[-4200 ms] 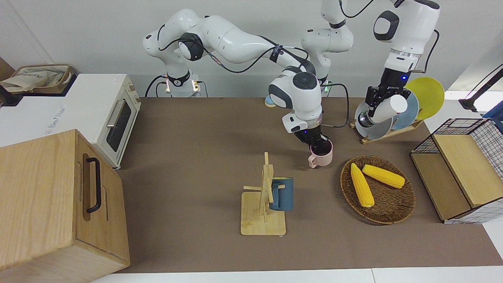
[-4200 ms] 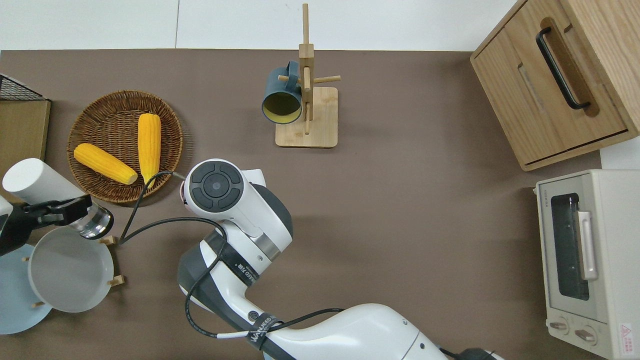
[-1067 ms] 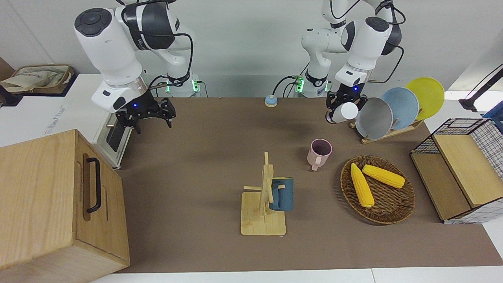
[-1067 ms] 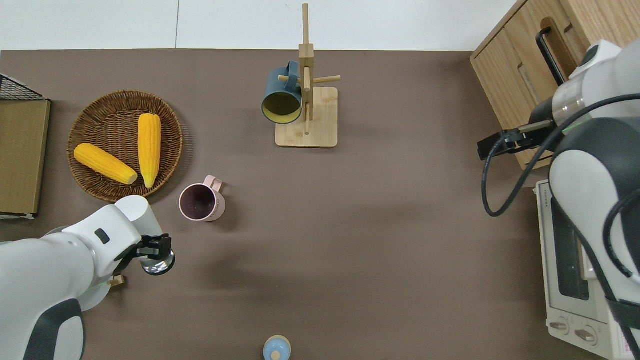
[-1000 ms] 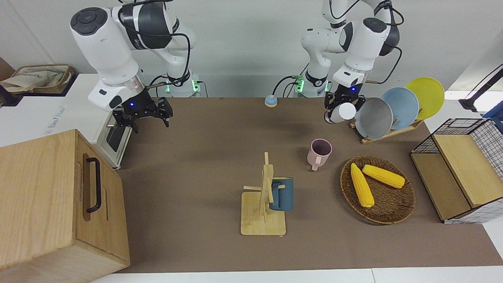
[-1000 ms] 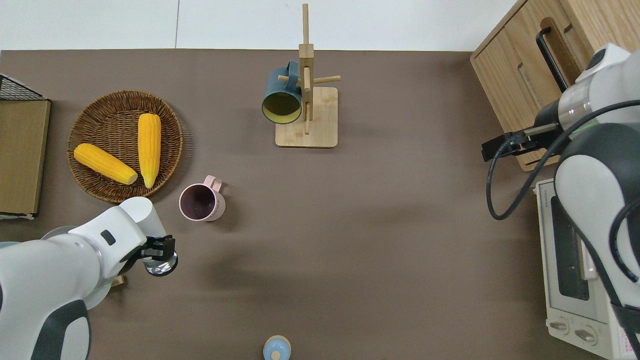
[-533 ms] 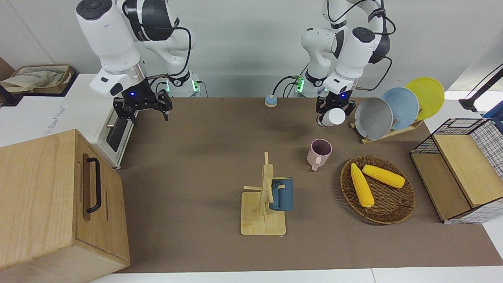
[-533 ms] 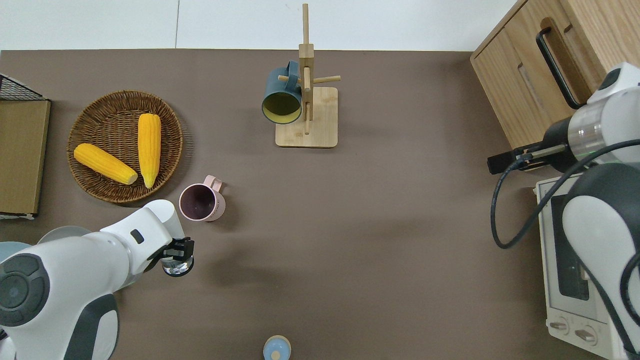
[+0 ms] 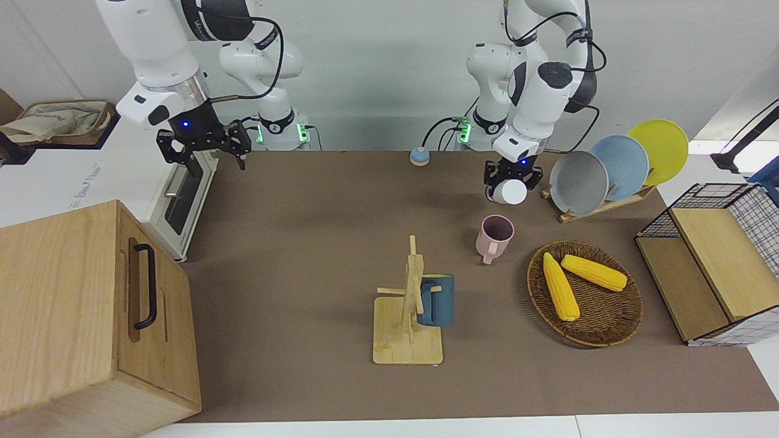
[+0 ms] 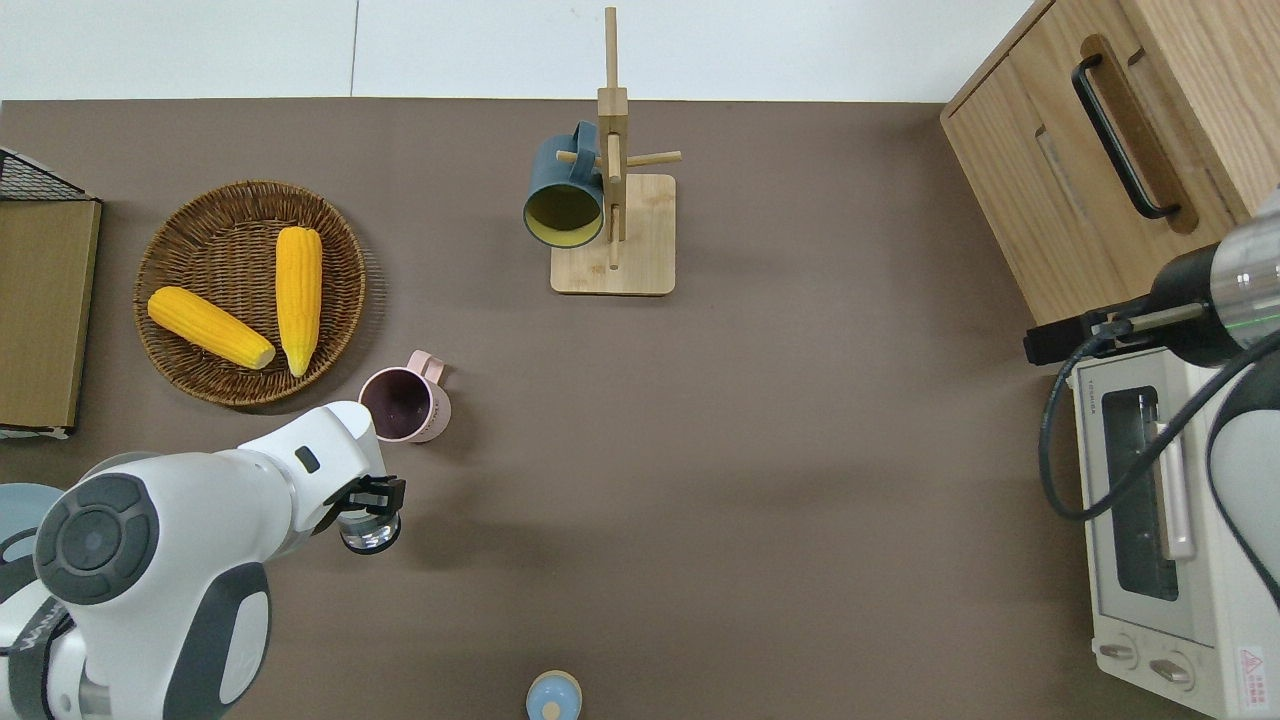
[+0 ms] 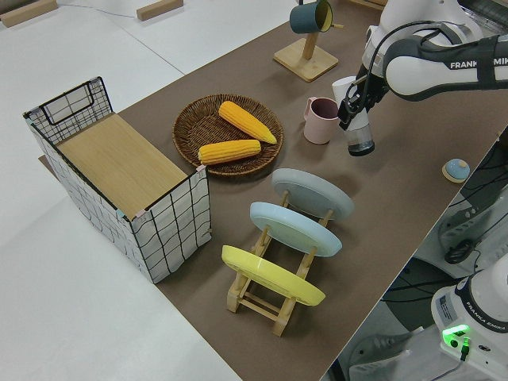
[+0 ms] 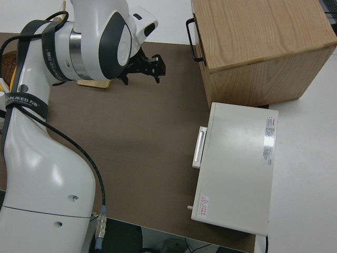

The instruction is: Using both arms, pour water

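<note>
Two arms: working over brown worktop (image 9: 316, 207).
Left end effector (image 10: 368, 505): pinching white bottle (image 9: 510, 191), hanging over bare worktop just nearer the robots than pink mug (image 9: 494, 235).
White bottle: tilting, steel end (image 10: 368, 534) pointing downward.
Pink mug: standing upright beside wicker basket (image 9: 614, 328) holding two corn cobs (image 9: 560, 286).
Right end effector (image 9: 204, 149): fingers spread, carrying nothing, hanging at toaster oven (image 9: 176, 182) edge.
Blue mug (image 9: 437, 299): hanging on wooden rack (image 9: 406, 340).
</note>
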